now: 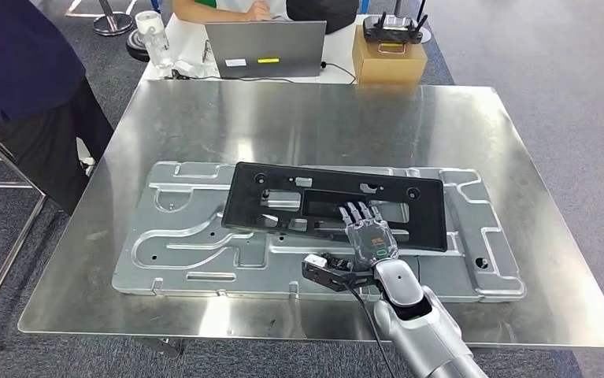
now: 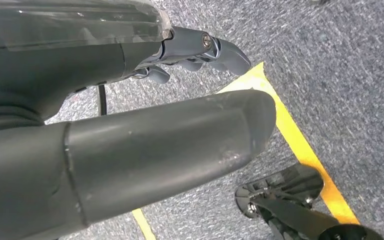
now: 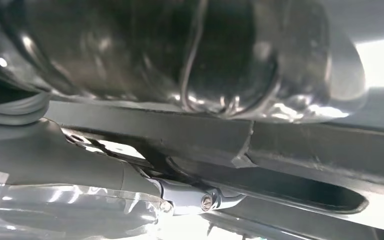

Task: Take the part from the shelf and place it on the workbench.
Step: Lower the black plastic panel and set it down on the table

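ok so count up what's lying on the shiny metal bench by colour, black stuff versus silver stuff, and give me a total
Black: 1, the flat plastic frame, with the right robot hand resting on its near edge.
Silver: 1, the big stamped metal panel under the frame.
Total: 2 things on the metal bench.

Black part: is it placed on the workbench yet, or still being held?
Done: the black part is on the stamped metal panel on the workbench, still tilted up at the right hand. In hand: the right hand rests on its near edge. Left: letting go and withdrawing.
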Controlling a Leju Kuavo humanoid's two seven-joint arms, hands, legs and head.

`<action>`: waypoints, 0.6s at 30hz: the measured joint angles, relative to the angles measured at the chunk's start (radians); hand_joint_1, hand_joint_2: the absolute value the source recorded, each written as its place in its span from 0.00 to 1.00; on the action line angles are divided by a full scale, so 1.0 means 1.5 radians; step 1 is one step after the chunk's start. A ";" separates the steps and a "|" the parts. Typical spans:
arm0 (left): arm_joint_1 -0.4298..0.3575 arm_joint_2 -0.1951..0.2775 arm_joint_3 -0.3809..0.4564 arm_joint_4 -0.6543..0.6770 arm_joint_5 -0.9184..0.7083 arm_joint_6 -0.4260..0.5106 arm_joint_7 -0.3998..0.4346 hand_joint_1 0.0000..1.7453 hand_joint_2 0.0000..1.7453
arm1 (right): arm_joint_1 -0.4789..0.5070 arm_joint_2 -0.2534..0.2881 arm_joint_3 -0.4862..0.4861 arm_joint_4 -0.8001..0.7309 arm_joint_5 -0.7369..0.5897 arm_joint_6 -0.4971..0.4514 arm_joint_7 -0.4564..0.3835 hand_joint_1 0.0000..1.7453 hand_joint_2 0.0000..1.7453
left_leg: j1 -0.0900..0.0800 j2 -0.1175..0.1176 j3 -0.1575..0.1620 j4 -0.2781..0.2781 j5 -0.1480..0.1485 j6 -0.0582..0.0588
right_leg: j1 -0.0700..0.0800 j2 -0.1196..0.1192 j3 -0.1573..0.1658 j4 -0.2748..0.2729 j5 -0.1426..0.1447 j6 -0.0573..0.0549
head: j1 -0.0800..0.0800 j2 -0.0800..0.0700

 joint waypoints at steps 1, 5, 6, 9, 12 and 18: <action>0.000 0.000 0.000 0.000 0.000 0.000 0.000 0.00 0.00 | 0.000 0.000 0.000 0.000 0.002 -0.003 0.000 0.00 0.00 | 0.000 0.001 -0.001 0.000 0.002 0.004 | -0.001 0.000 -0.016 0.035 -0.022 0.002 | 0.000 0.000; 0.000 -0.001 0.000 0.000 0.010 -0.018 -0.007 0.00 0.00 | -0.018 -0.009 0.017 -0.037 0.052 -0.027 0.000 0.00 0.00 | -0.002 0.004 -0.011 0.006 0.006 0.008 | -0.002 0.000 -0.078 0.165 -0.074 0.006 | 0.000 0.000; -0.001 -0.001 0.000 0.000 0.012 -0.023 -0.008 0.00 0.00 | -0.032 -0.013 0.025 -0.064 0.059 -0.006 0.002 0.00 0.00 | -0.003 0.005 -0.014 0.009 0.006 0.008 | -0.002 -0.001 -0.069 0.147 -0.058 0.005 | 0.000 0.000; -0.008 -0.002 0.000 0.000 0.014 -0.028 -0.008 0.00 0.00 | -0.073 -0.019 0.039 -0.130 0.062 0.058 0.006 0.00 0.00 | -0.004 0.004 -0.019 0.015 0.006 0.004 | 0.000 0.001 -0.003 0.019 0.001 -0.004 | 0.000 0.000; -0.012 -0.004 0.000 0.001 0.014 -0.030 -0.008 0.00 0.00 | -0.083 -0.023 0.050 -0.161 0.066 0.063 0.009 0.00 0.00 | -0.006 -0.001 -0.024 0.014 0.013 -0.008 | 0.005 0.002 0.011 -0.019 0.013 -0.012 | 0.000 0.000; -0.013 -0.007 0.000 0.002 0.015 -0.030 -0.008 0.00 0.00 | -0.086 -0.027 0.062 -0.178 0.072 0.054 0.010 0.00 0.00 | -0.003 -0.002 -0.076 0.143 -0.084 -0.028 | -0.001 -0.004 -0.011 -0.030 0.041 -0.034 | 0.000 0.000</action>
